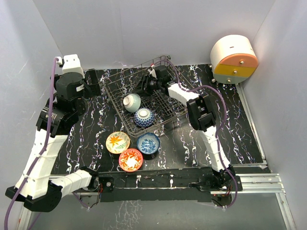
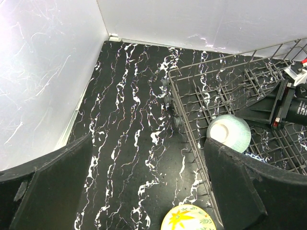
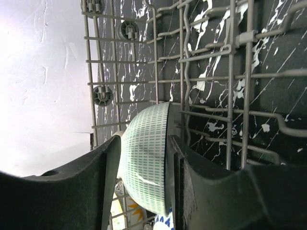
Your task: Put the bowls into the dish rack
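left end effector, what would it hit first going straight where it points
The left end effector would likely meet the black table just left of the dish rack; its right finger may clip the rack's rim, depth unclear.

The dish rack (image 1: 164, 109) sat on the table (image 1: 93, 129) toward 12 o'clock, the round drawer unit (image 1: 234, 59) well apart at its 2 o'clock. In the rack stood the rear racked bowl (image 1: 132, 102), between the fingers of the right gripper (image 1: 139, 94), with the front racked bowl (image 1: 144, 117) just beside at its 5 o'clock. On the table near the rack's 6 o'clock lay the left table bowl (image 1: 118, 142), the right table bowl (image 1: 148, 143) at its 3 o'clock, and the near table bowl (image 1: 130, 159) at 6 o'clock of both.
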`<move>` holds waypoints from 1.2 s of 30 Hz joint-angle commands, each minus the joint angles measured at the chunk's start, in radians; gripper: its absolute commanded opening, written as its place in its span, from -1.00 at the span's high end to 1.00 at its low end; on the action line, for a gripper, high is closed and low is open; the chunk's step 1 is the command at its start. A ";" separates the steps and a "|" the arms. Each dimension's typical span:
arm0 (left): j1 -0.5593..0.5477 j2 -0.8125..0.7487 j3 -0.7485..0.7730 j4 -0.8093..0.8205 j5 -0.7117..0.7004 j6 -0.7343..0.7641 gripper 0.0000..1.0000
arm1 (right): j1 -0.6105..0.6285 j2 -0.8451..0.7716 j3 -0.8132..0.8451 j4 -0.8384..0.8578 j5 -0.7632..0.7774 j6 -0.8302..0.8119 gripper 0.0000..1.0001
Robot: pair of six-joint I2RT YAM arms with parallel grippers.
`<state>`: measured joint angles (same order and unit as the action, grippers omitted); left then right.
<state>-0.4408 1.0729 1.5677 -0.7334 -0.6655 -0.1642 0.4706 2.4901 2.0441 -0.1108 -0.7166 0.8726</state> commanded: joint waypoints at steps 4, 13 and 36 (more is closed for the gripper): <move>-0.005 -0.002 -0.005 0.021 0.005 0.018 -0.94 | 0.001 0.041 0.094 -0.024 0.033 -0.056 -0.21; -0.004 0.007 0.000 0.025 0.011 0.033 -0.94 | -0.001 0.011 0.140 -0.103 0.132 -0.143 -0.97; -0.003 0.044 0.062 0.057 0.026 0.060 -0.94 | 0.109 -0.380 0.090 -0.516 0.686 -0.611 -0.97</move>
<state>-0.4408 1.1255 1.5711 -0.7040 -0.6254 -0.1219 0.5217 2.3318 2.2047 -0.6125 -0.1516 0.4065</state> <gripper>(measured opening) 0.970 0.984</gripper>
